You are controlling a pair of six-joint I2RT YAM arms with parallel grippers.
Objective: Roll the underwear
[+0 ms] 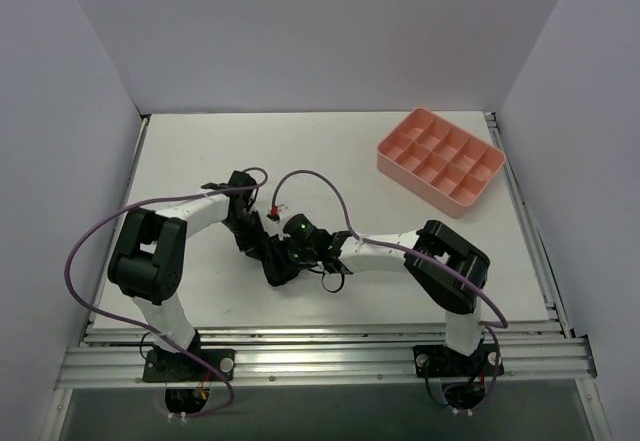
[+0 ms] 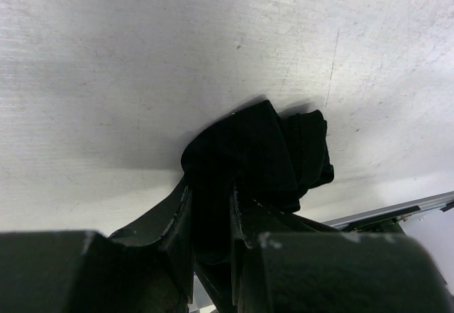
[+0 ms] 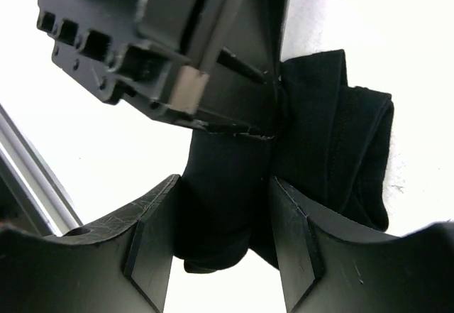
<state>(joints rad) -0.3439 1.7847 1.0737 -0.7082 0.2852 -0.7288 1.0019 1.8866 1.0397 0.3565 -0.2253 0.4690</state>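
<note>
Over on the left, the left arm [image 1: 200,211] reaches in toward the middle of the table [image 1: 200,151]. From its wrist view, we'd say the left jaws are closed tight on the underwear [image 2: 255,150], pinching a fold of black fabric right between the tips. The rest of the garment bulges out past them in a couple of stacked layers.

Dead centre, just in front of both arms, the underwear sits as one dark, compact wad on the table, not spread flat at all. So the gathering-up part looks done to us. It reads more like a chunky bundle than a neat roll, though, and one thick edge hangs off to the side.

Moving right, the right arm [image 1: 380,251] comes in from the other side. The right jaws stand parted with a thick fold between them, straddling it rather than squeezing, as far as we can tell. They sit right up against the left jaws.

Our guess is we're well past halfway. What's left is tightening the roll, tucking that loose edge and letting go.

Far right at the back, the pink tray [image 1: 420,186] sits well apart, with nothing in it that we can see.
</note>
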